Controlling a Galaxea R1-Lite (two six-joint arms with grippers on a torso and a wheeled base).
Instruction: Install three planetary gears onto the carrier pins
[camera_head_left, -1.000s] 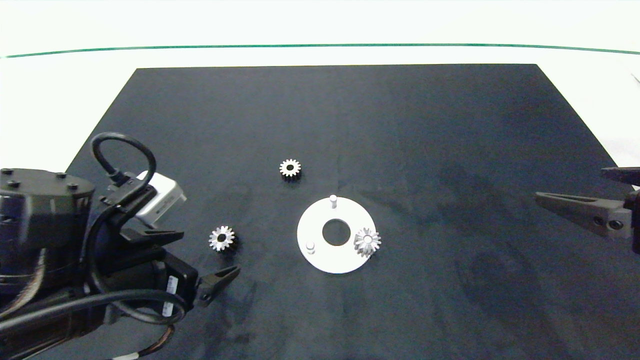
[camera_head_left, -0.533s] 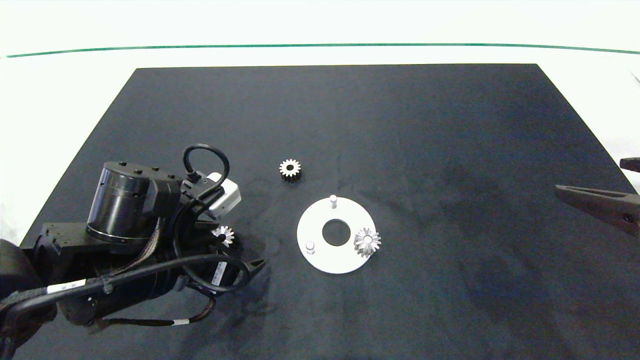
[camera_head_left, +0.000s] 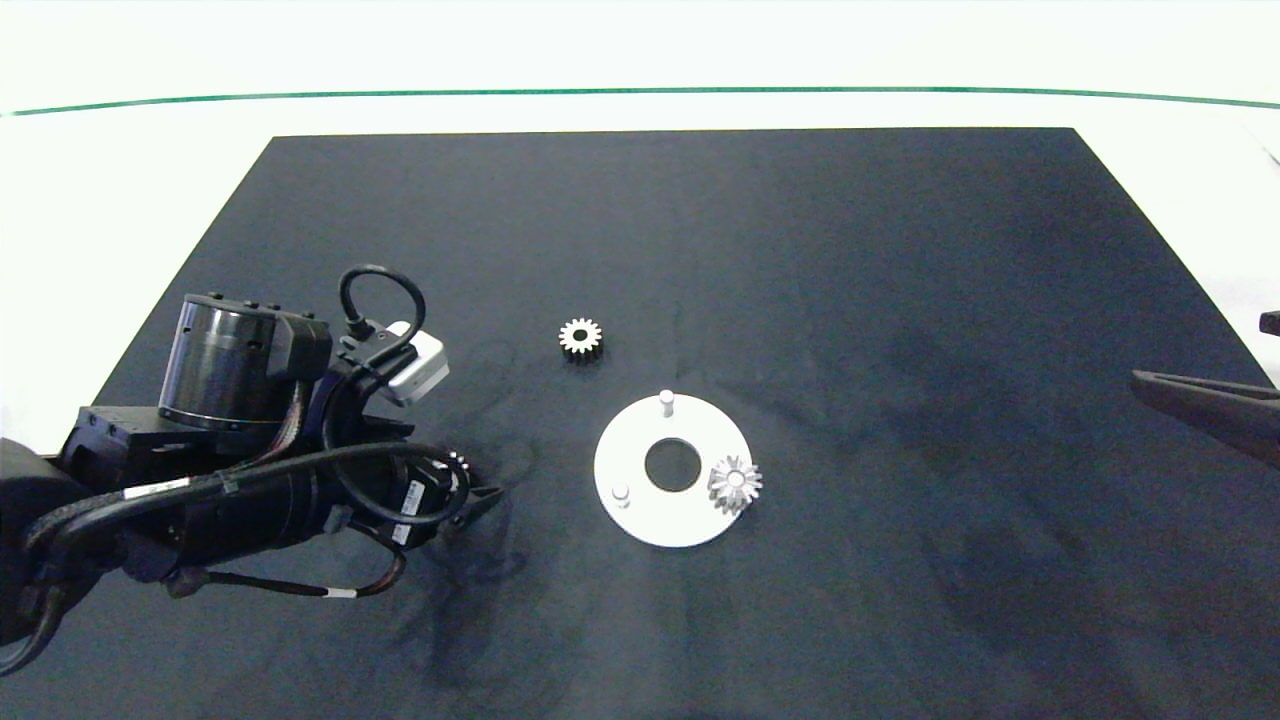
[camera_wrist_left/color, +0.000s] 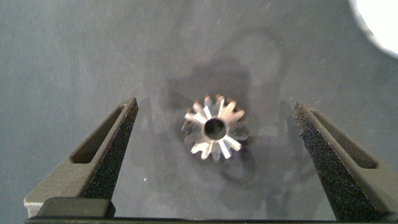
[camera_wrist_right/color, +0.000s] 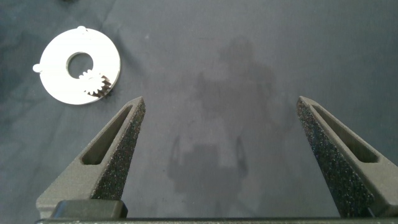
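Black matting (camera_head_left: 700, 250) covers the table, and the white carrier disc (camera_head_left: 640, 520) lies near its middle. One planetary gear (camera_head_left: 735, 483) already sits on the disc's right-hand pin; the far pin (camera_head_left: 666, 402) and the near-left pin (camera_head_left: 620, 493) stand bare, so roughly a third of the job looks done. A second gear (camera_head_left: 580, 337) lies on the mat just beyond the disc. Left of the disc, the left gripper (camera_wrist_left/color: 214, 140) hangs over the third gear (camera_wrist_left/color: 215, 127), fingers spread wide on either side and not touching it. Well to the disc's right, the right gripper (camera_wrist_right/color: 230, 155) waits, also wide open and empty.
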